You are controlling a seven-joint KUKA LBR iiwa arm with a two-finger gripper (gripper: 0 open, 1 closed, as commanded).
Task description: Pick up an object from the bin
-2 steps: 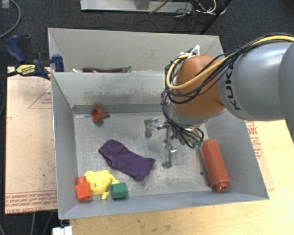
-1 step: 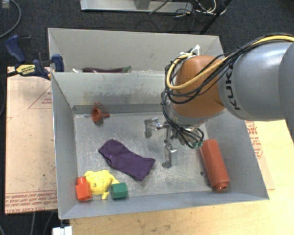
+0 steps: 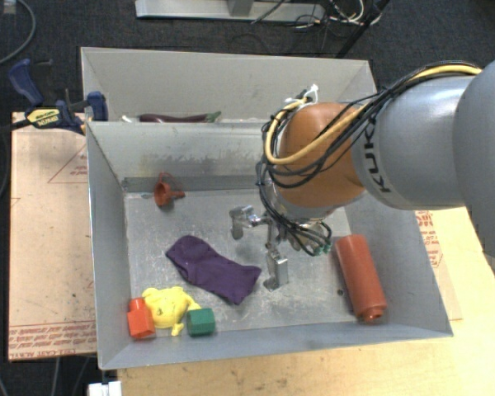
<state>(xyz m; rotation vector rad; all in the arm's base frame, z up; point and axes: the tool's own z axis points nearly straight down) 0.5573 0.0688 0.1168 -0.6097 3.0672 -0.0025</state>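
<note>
– Cloth, purple and crumpled (image 3: 212, 271), lies flat on the floor of the bin (image 3: 107, 221), left of centre and towards the front. It's the thing nearest the gripper (image 3: 260, 246).

– And the gripper itself?

– Fingers spread apart, nothing between them. One tip stands just beside the cloth's right edge, the other further back over bare metal.

– So what could go wrong from here?

– My read is that if it closes where it stands, it pinches nothing. The cloth sits to the left of the gap, not inside it. Even once lined up, flat soft fabric may slide out of a shallow pinch, or the tips could scrape the floor going down for it.

– Anything else close by?

– Red-brown cylinder (image 3: 360, 277) lies on the right, near the gripper but apart from it. Small rust-coloured piece (image 3: 167, 192) sits by the back wall. In the front left corner, a yellow toy (image 3: 167, 305) sits between an orange block (image 3: 139, 318) and a green block (image 3: 200, 322), well apart from the gripper.
</note>
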